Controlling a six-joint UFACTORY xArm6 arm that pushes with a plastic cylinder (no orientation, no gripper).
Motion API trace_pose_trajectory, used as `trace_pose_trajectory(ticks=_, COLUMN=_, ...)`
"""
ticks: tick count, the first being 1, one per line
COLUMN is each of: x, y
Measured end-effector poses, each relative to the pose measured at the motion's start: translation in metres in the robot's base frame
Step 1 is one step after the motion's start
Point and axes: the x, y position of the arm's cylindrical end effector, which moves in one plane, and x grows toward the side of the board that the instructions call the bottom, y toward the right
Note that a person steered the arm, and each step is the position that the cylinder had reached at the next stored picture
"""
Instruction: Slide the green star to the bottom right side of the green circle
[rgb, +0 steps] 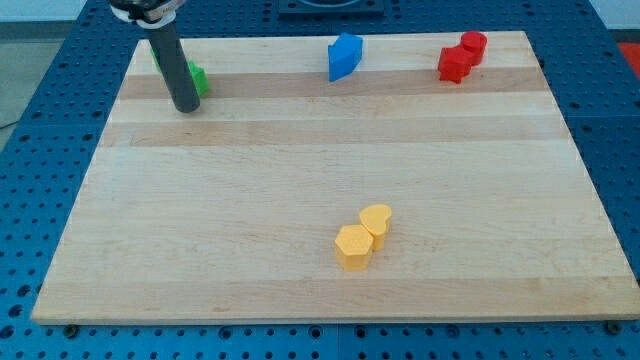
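My dark rod stands at the view's top left, and my tip (187, 106) rests on the wooden board (320, 170). A green block (200, 80) shows just to the right of the rod, touching or nearly touching it, and is mostly hidden by it. A sliver of another green piece (156, 57) shows at the rod's left edge. I cannot tell which of these is the star and which the circle.
A blue block (345, 57) sits at the top middle. Two red blocks (462, 57) touch at the top right. A yellow hexagon (353, 246) and a yellow heart (376, 220) touch at the bottom middle. The blue perforated table (30, 170) surrounds the board.
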Motion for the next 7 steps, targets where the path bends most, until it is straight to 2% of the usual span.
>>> trace_pose_trajectory(ticks=5, x=-0.009, y=-0.045)
trace_pose_trajectory(ticks=6, x=0.027, y=0.000)
trace_pose_trajectory(ticks=7, x=0.024, y=0.036)
